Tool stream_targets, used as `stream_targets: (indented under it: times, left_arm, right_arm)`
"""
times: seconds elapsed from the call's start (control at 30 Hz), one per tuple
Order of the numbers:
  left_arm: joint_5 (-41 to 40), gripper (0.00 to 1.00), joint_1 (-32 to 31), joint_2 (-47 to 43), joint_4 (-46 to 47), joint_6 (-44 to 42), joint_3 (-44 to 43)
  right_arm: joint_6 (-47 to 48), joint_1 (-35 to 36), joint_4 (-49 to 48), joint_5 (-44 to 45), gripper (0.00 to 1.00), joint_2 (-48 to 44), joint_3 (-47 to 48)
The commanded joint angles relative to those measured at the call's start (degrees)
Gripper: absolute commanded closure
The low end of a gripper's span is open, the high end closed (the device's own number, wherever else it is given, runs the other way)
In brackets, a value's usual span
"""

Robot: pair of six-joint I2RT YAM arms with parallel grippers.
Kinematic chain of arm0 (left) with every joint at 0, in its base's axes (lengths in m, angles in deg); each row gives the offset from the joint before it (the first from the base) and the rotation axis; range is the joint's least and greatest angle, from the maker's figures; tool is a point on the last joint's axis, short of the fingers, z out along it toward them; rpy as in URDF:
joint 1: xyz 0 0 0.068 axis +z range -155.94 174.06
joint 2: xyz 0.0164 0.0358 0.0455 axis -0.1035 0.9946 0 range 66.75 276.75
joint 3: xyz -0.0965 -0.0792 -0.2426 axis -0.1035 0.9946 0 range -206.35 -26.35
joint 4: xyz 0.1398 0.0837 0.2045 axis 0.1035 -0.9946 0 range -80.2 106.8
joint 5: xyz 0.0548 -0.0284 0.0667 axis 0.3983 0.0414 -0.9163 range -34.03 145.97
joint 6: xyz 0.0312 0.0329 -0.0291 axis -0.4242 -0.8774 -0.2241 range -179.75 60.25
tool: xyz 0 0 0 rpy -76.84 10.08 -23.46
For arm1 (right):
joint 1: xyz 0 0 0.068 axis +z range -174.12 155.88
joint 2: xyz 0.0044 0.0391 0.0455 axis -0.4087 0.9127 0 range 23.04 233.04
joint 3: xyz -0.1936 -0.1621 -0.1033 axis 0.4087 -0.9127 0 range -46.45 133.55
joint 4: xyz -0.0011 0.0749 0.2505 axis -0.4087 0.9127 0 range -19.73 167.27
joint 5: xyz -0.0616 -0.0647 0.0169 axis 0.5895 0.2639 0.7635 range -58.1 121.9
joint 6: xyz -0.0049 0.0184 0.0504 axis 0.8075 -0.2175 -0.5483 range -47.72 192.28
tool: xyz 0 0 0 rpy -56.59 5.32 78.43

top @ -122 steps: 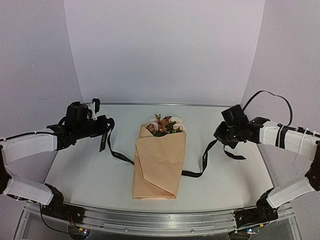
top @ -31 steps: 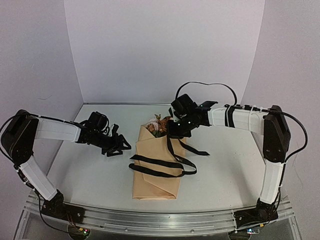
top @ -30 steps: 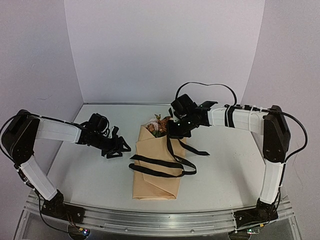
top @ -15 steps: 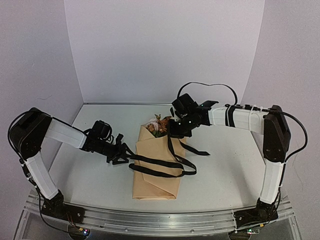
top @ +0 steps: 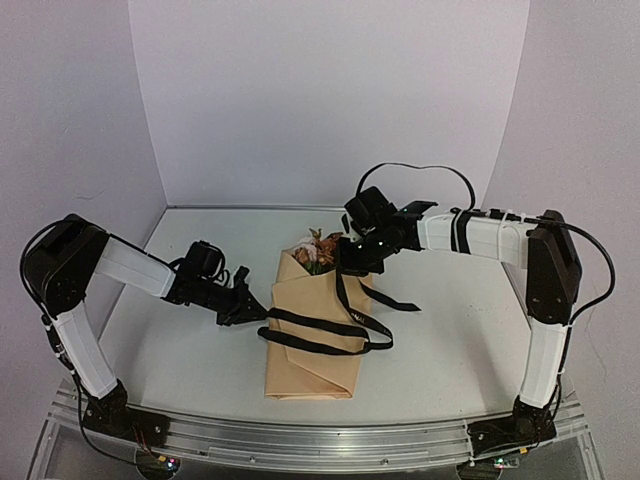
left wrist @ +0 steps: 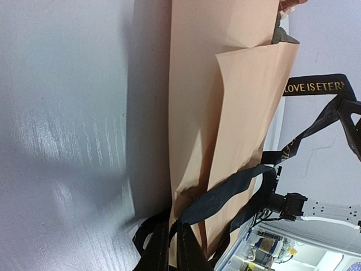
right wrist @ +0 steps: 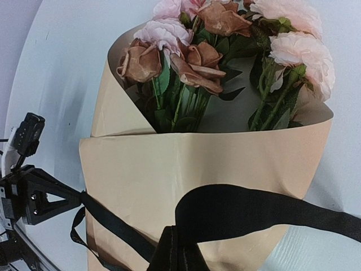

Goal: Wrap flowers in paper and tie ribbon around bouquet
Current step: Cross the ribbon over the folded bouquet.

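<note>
The left arm [top: 130, 270] stood folded at the near left, its elbow raised by the left wall and its forearm running low and almost level toward the middle of the worktop [top: 450, 340]. The left end effector [top: 243, 300] lay just beside the left edge of the bouquet [top: 315, 350], fingers pinched together on one end of the ribbon [top: 320, 322]. The right arm [top: 480, 235] rose steeply from its base to an elbow high on the right, and its forearm stretched leftward, roughly level. The right end effector [top: 350, 262] pointed down over the upper part of the bouquet, just below the flowers [top: 322, 248], and was closed on the ribbon too. The bouquet lay flat mid-worktop, blooms at the far end, folded narrow end toward the bases. The black ribbon crossed the tan paper [top: 300, 375] in bands slanting from left to right, with a loose tail resting on the worktop just right of the paper.
</note>
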Motion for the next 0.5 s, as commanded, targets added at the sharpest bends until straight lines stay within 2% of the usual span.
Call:
stream_targets:
  times: [0.0,0.23,0.47]
  left_arm:
    - [-0.7,0.99,-0.1,-4.2,-2.9,-3.1,-3.0]
    - [-0.6,1.0,-1.5,-12.0,-9.0,-9.2,-11.6]
    - [4.6,1.0,-14.7,-5.6,-13.5,-19.7,-29.3]
  right_arm:
    - [-0.4,-0.5,-0.3,0.7,1.0,-1.5,1.8]
    - [-4.6,-3.7,-0.2,1.6,1.0,-2.8,-0.6]
    - [-5.4,-8.3,-0.4,-6.4,1.0,-1.2,1.6]
